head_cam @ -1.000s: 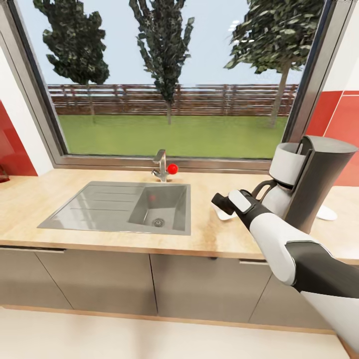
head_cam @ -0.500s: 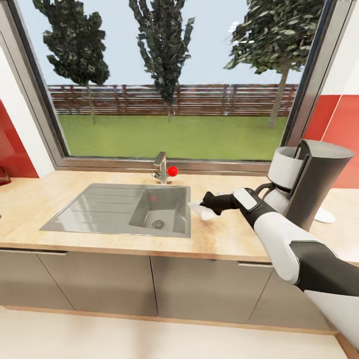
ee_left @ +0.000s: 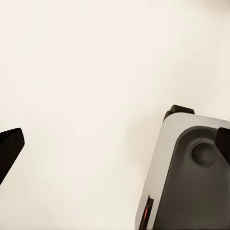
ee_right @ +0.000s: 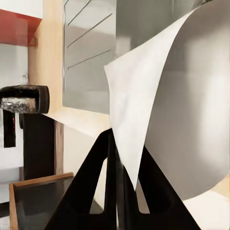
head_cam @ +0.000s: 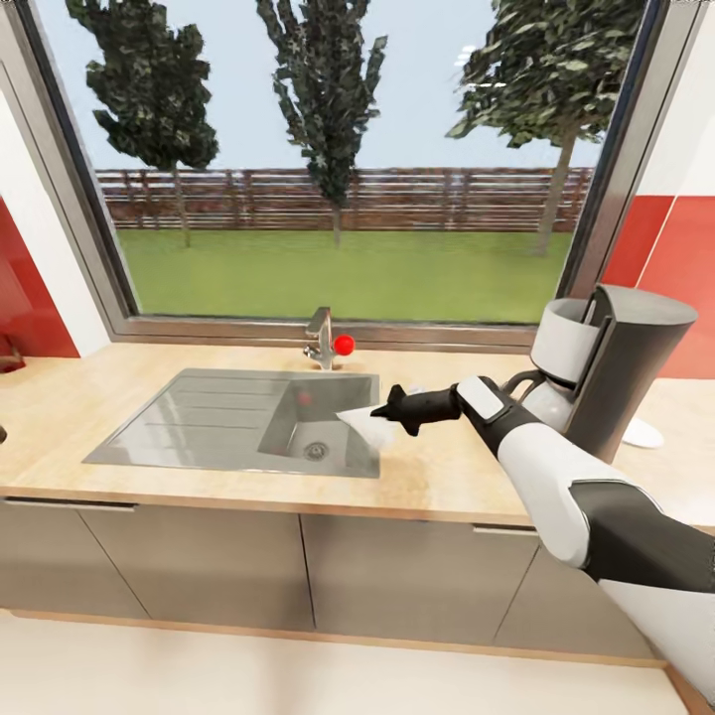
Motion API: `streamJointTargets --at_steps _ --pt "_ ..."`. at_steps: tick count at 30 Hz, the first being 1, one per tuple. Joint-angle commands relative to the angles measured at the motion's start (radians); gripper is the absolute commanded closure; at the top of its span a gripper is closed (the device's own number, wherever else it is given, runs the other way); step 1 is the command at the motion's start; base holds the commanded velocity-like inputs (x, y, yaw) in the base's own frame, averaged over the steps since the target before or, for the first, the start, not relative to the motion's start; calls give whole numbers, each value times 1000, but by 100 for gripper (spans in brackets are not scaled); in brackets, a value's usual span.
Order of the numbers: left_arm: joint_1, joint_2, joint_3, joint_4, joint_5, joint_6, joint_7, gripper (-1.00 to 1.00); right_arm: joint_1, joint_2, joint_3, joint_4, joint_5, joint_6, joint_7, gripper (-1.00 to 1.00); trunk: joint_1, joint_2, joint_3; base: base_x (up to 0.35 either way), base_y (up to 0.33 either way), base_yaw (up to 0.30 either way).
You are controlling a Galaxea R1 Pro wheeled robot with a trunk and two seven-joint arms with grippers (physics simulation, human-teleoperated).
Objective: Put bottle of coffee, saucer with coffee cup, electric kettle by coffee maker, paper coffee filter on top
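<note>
My right gripper is shut on a white paper coffee filter, holding it in the air above the right edge of the sink. In the right wrist view the filter fans out from between the closed black fingers. The dark grey coffee maker with its white basket stands on the wooden countertop at the right, behind my forearm. A flat white piece, perhaps the saucer, peeks out behind it. My left gripper is open over pale floor beside the robot's base.
A steel faucet with a red knob stands behind the sink, under a wide window. Red wall tiles flank the window. A dark object pokes in at the counter's left edge. Cabinet fronts run below the counter.
My right arm has swung left from beside the coffee maker, carrying the filter off the counter to above the sink's right edge. The view has shifted slightly.
</note>
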Motion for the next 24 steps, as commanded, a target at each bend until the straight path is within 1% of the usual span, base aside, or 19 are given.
streamJointTargets --at_steps 1,3,7,8,9,10,11,12,15,16,17,20,24 --pt "1 0 6 -2 0 -1 -1 -100 0 4 0 3 12 20 24 100 -4 6 2 0 0 0" --pt "1 0 6 -1 0 -2 -1 -100 1 15 2 9 14 20 37 100 -11 20 8 0 0 0" --pt "1 0 6 -1 0 -2 -1 -100 2 32 3 38 26 20 42 100 -27 48 21 0 0 0" --pt "1 0 6 -1 0 -2 -1 -100 5 43 4 49 32 20 42 100 -31 55 24 0 0 0" --pt "1 0 6 -1 0 -2 -1 -100 8 64 5 60 37 20 43 100 -34 62 27 0 0 0" --pt "1 0 6 -1 0 -2 -1 -100 11 90 12 75 52 20 43 100 -38 69 30 0 0 0" --pt "1 0 6 -1 0 -2 -1 -100 12 106 20 89 68 20 43 100 -42 76 34 0 0 0" --pt "1 0 6 -1 0 -2 -1 -100 12 112 23 97 77 20 43 100 -46 83 37 0 0 0" --pt "1 0 6 -1 0 -2 -1 -100 14 112 37 149 129 20 43 100 -57 104 46 0 0 0" --pt "1 0 6 -1 0 -2 -1 -100 14 112 42 179 160 20 43 100 -61 111 49 0 0 0" --pt "1 0 6 -1 0 -2 -1 -100 15 112 43 191 172 20 43 100 -65 118 52 0 0 0" --pt "1 0 6 -1 1 -2 -1 -100 23 112 46 216 191 20 43 100 -77 139 62 0 0 0" --pt "1 -1 6 -1 1 -3 -1 -100 25 112 46 221 194 20 43 100 -92 167 74 0 0 0"
